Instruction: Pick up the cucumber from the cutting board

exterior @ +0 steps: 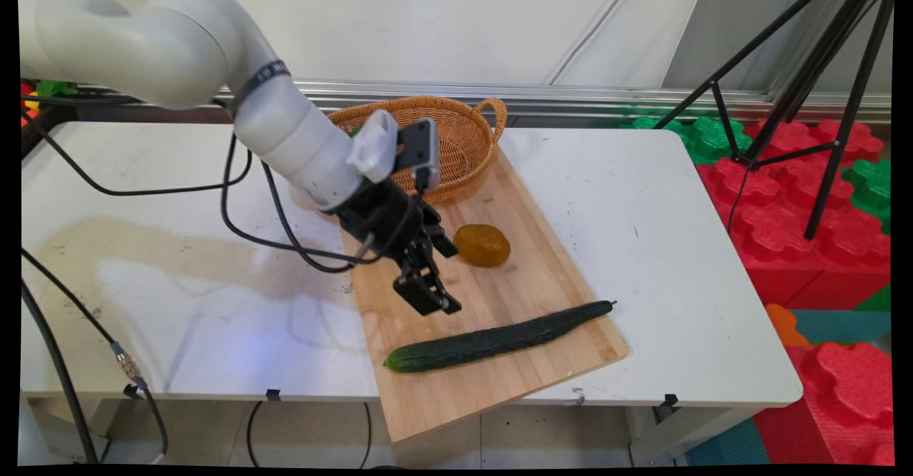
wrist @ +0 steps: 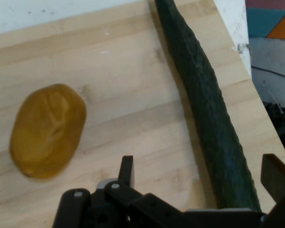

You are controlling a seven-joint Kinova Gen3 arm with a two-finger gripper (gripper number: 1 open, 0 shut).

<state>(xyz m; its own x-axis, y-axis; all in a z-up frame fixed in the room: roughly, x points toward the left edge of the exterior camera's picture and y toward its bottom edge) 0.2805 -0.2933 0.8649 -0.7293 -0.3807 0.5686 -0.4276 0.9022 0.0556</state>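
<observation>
Closest to the camera, a cucumber point(exterior: 498, 338) lies slantwise across the near end of a wooden cutting board point(exterior: 499, 383) on the white table point(exterior: 685, 262). The pincer point(exterior: 428, 294) hangs just above it, spread wide and holding nothing. A yellow-brown potato point(exterior: 482, 245) sits just beyond, and a wicker basket point(exterior: 463, 140) is at the board's far end.
</observation>
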